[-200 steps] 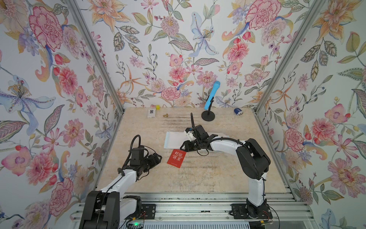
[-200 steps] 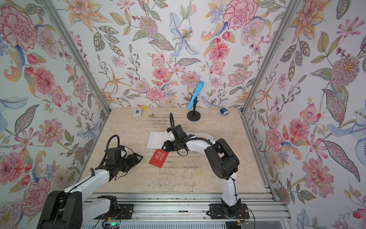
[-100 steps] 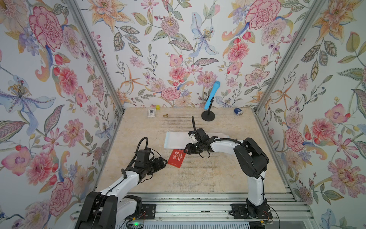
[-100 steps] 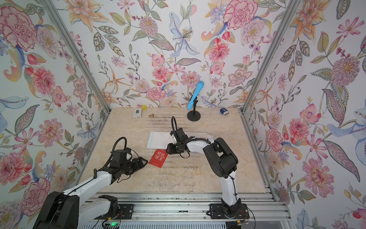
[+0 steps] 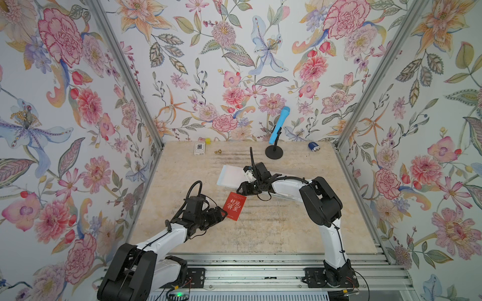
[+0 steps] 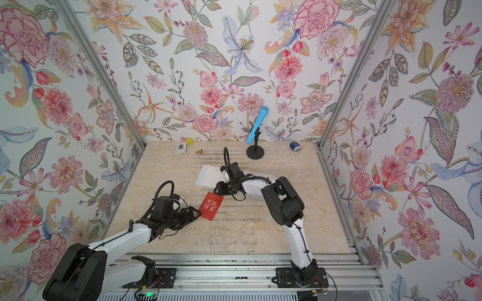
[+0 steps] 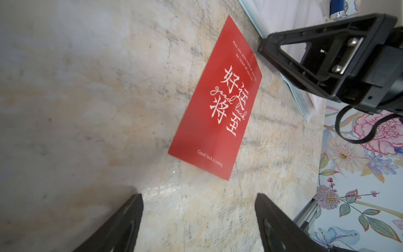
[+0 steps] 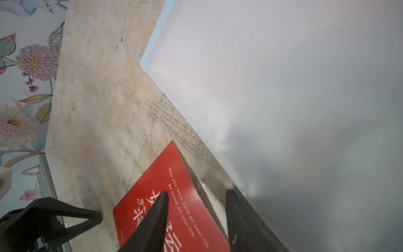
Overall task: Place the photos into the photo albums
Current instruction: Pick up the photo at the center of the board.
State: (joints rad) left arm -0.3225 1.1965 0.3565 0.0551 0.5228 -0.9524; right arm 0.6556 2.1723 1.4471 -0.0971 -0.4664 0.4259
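Holding the left gripper (image 7: 198, 207) wide, empty, just short of the red photo card (image 7: 216, 102). Poising the right gripper (image 8: 196, 194) half spread, clasping nothing, one finger over the card's corner, the other beside the pale blue photo album (image 5: 229, 176). Hiding much of the album under the right arm (image 5: 287, 186). Reading "好运将至", "good luck", "Good luck is coming". Lying on scuffed beige tabletop (image 5: 260, 229), amid floral wallpaper (image 5: 234, 65).
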